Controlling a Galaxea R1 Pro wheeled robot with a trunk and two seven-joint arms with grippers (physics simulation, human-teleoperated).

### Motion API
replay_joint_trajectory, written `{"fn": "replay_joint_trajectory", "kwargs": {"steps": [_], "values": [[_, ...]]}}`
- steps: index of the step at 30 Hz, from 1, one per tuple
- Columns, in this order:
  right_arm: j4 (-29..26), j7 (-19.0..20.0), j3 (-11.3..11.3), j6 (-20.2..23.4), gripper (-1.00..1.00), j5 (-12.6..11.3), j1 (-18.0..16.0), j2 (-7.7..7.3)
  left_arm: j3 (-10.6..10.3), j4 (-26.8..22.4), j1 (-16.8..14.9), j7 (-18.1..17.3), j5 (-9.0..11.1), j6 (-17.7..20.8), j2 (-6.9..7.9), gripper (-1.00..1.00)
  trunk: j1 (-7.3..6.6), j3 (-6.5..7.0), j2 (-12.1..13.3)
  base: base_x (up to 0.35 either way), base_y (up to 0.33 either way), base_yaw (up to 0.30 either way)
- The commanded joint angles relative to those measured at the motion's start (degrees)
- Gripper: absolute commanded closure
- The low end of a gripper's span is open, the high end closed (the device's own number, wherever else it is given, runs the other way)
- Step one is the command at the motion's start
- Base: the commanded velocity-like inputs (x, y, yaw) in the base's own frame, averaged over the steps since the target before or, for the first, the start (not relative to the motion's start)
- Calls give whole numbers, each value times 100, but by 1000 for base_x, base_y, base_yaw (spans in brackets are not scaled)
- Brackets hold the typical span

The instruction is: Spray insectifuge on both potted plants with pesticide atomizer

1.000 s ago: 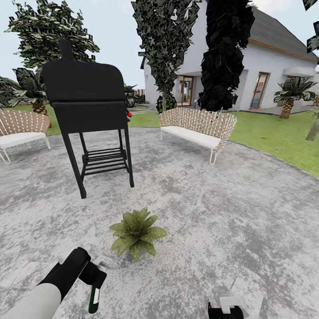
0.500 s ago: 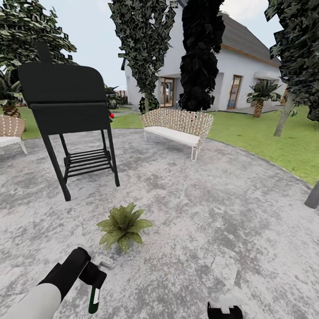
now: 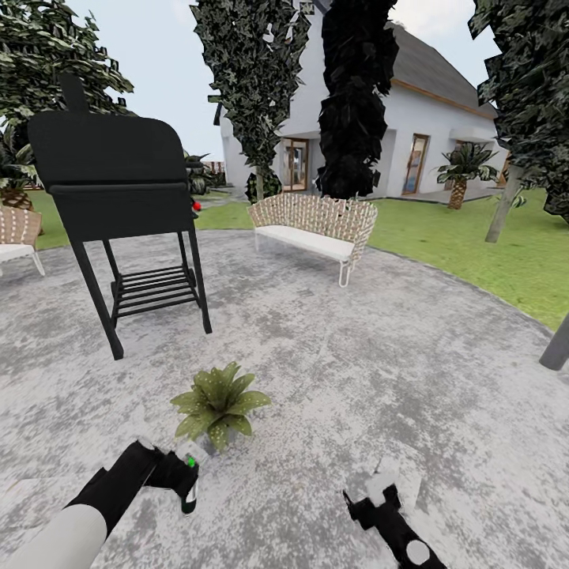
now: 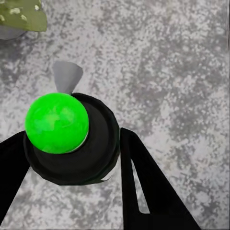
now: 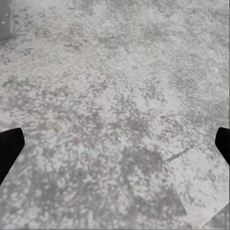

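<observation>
The left gripper (image 3: 183, 476) pinched the pesticide atomizer (image 4: 72, 139) just beside the potted plant (image 3: 217, 403) on the patio (image 3: 379, 371). The left wrist view showed the grey pot (image 4: 12, 32). The right gripper (image 3: 371, 502) had spread fingers (image 5: 9, 148).

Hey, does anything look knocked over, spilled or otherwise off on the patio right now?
Nothing stands out. The potted plant sits upright on the stone patio, the grill and woven bench stand level, and no spill shows. The left gripper holds the pesticide atomizer; the right gripper is open over bare stone.
</observation>
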Motion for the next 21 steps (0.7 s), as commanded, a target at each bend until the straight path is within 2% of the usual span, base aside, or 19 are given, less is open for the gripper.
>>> {"fn": "replay_joint_trajectory", "kwargs": {"steps": [1,2,3,4,6,7,8,9,10,11,12,14,21], "values": [[-115,273,34,-12,-100,164,-1,-28,-44,-11,0,-57,-55,-94,3,100,-1,-6,-2,0,0,0],[-247,575,46,-4,-100,468,-6,-51,-161,-14,-3,-169,-121,-227,3,100,-1,-6,-2,0,0,0],[-356,800,51,6,-100,803,-16,-64,-377,-16,-3,-353,-238,-336,3,100,-1,-6,-2,0,0,0],[-411,934,53,14,-100,1026,-23,-70,-551,-20,-3,-491,-322,-411,3,100,-1,-6,-2,0,0,0],[-591,1442,49,28,-100,1589,-65,-72,-968,-42,-3,-767,-467,-677,-18,100,-1,-6,-2,0,0,0],[-680,1689,47,30,-100,1703,-106,-72,-1035,-35,-1,-809,-486,-786,-30,100,-1,-6,-2,0,0,0],[-801,2153,45,34,-100,1801,-182,-72,-1096,-26,0,-861,-503,-971,-43,100,-1,-6,-2,0,0,0],[-917,2858,44,39,-100,1865,-292,-72,-1181,-18,1,-966,-519,-1243,-52,100,-1,-6,-2,0,0,0],[-972,3189,44,41,-100,1883,-354,-72,-1254,-15,1,-1071,-520,-1385,-58,100,-1,-6,-2,0,0,0],[-1070,3635,45,45,-100,1901,-454,-72,-1386,-22,2,-1369,-519,-1586,-64,100,-1,-6,-2,0,0,0],[-1202,3973,56,43,-100,1940,-529,-72,-1467,-81,2,-1882,-504,-1818,-67,100,-1,-6,-2,0,0,0],[-1387,4443,57,42,-100,1978,-544,-60,-1472,-44,2,-1975,-495,-2179,-90,100,-1,-6,-2,0,0,0],[-1443,4625,67,45,-100,1984,-546,-6,-1455,17,9,-1764,-496,-2269,-370,100,-1,-6,-2,0,0,0]]}}
